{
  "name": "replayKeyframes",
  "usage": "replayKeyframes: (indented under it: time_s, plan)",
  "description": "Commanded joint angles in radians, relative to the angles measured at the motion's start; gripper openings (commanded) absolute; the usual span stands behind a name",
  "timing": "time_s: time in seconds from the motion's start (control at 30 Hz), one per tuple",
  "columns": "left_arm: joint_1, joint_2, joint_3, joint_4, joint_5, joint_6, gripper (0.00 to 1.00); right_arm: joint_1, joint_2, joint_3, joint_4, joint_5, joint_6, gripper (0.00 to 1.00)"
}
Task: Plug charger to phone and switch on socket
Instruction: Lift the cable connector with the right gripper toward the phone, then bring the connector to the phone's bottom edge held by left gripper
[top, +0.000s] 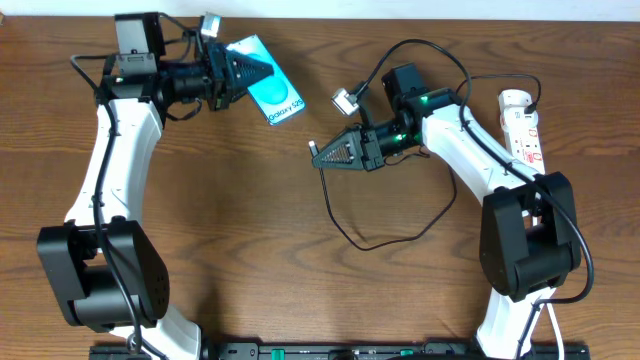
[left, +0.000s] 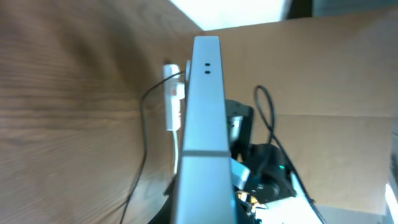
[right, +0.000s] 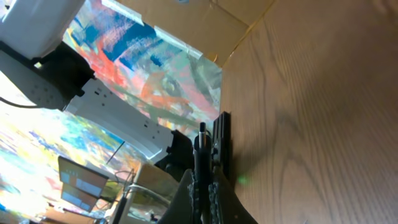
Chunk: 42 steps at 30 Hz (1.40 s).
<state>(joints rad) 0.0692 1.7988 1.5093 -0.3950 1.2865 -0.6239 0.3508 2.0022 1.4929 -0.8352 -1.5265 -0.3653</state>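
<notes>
left gripper (top: 252, 73) holds the phone (top: 281, 98), tilted, above the table's back, just left of the middle | right gripper (top: 322, 155) squeezed tight on the charger (top: 362, 246) tip, near phone, not touching | socket (top: 523, 125) far right

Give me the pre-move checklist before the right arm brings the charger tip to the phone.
1. Hold of the left gripper on the phone: ok.
2. Hold of the right gripper on the charger near its tip: ok.
3. Tip lined up with the phone's port: not ok, they are clearly apart.
4. Where the port sits on the phone's edge: cannot tell.
5. Cable slack: ok, a loose loop lies on the table.
6. Switch state on the socket: cannot tell.
</notes>
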Motion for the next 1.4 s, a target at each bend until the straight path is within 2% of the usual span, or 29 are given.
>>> replayKeyframes:
  time_s: [0.0,0.3,0.37,0.47,0.73,0.83,1.13,1.2,1.37]
  plan:
    - [0.005,-0.003,0.000,0.016,0.079,-0.082,0.07,-0.003,0.012,0.021,0.046,-0.034,0.066,0.01]
    - [0.005,-0.003,0.000,0.067,0.093,-0.050,0.07,0.003,0.012,0.021,0.328,-0.034,0.347,0.02]
    - [0.005,-0.003,0.000,0.067,0.093,0.008,0.07,0.003,0.012,0.021,0.367,-0.034,0.380,0.01]
    - [0.005,0.004,-0.002,0.061,0.087,0.067,0.07,0.003,0.012,0.021,0.379,-0.034,0.392,0.02]
    - [0.006,0.123,-0.002,0.070,0.090,0.074,0.07,0.004,0.012,0.021,0.379,-0.033,0.395,0.01]
    - [0.006,0.198,-0.002,0.148,0.166,0.074,0.07,0.004,0.012,0.021,0.379,-0.032,0.395,0.01]
    - [0.010,0.243,-0.002,0.332,0.169,0.044,0.07,0.006,0.012,0.021,0.381,0.002,0.420,0.01]
    - [0.019,0.243,-0.002,0.363,0.169,0.004,0.07,0.006,0.012,0.021,0.410,0.016,0.477,0.01]
    - [0.051,0.243,-0.002,0.413,0.196,-0.060,0.07,0.008,0.013,0.021,0.598,0.070,0.768,0.01]
